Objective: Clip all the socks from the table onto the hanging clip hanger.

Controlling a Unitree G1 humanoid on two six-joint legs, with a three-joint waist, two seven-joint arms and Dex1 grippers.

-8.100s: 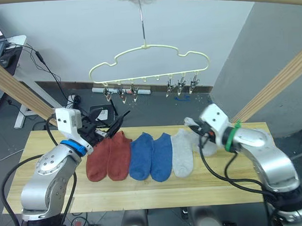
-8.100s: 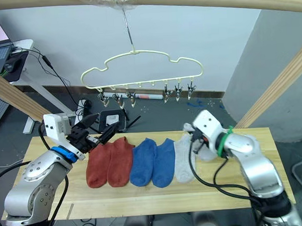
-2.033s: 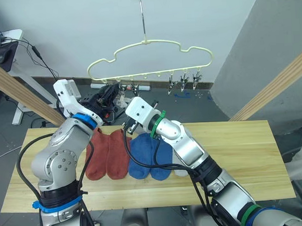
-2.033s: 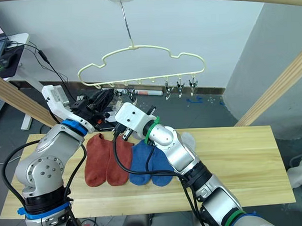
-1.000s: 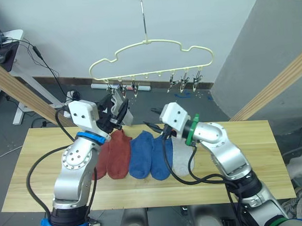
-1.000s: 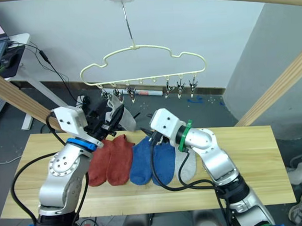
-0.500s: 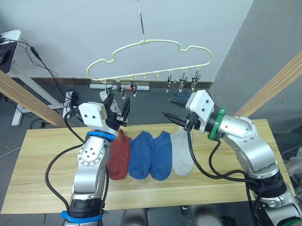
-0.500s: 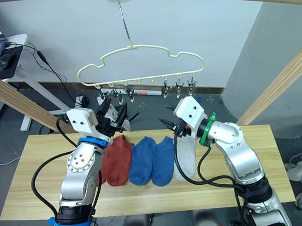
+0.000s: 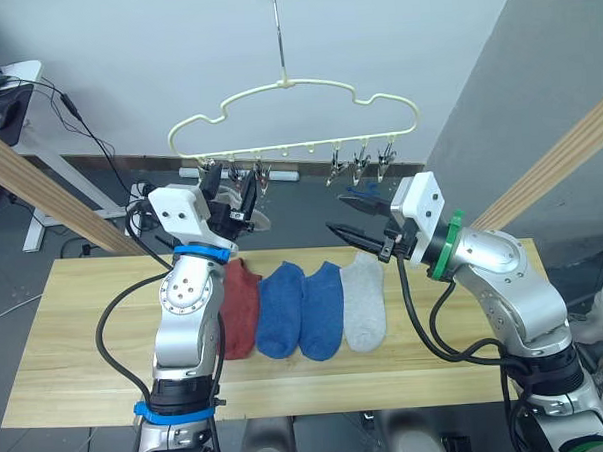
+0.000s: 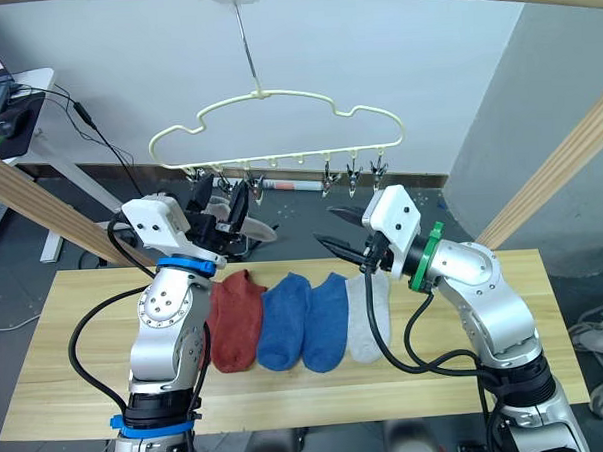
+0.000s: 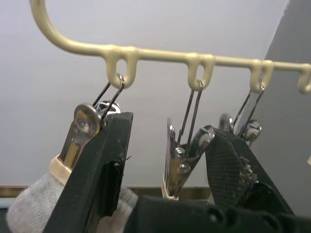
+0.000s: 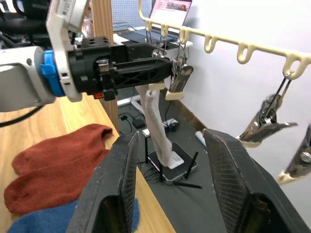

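Note:
The pale yellow clip hanger point(image 9: 290, 86) hangs from a slim hook above the table point(image 9: 76, 336). My left gripper point(image 9: 230, 189) is raised to the hanger's left clips and is open, with one metal clip point(image 11: 181, 162) between its fingers point(image 11: 99, 165). A light grey sock point(image 12: 158, 124) dangles just below it, by the leftmost clip point(image 11: 80, 128). On the table lie two rust-red socks point(image 9: 240, 307) partly behind my left arm, two blue socks point(image 9: 282, 309) and another grey sock point(image 9: 363, 301). My right gripper point(image 9: 343, 216) hovers open and empty above the grey sock, right of the left gripper.
Three more clips point(image 9: 361, 163) hang on the hanger's right side. Thick wooden poles point(image 9: 39, 182) slant up on both sides point(image 9: 549, 170) and across the top. A desk with cables point(image 9: 15, 93) stands at the far left, behind the table.
My left gripper has risen up to the left clips. The right gripper has drawn back a little to the right. The hanger has swung slightly left.

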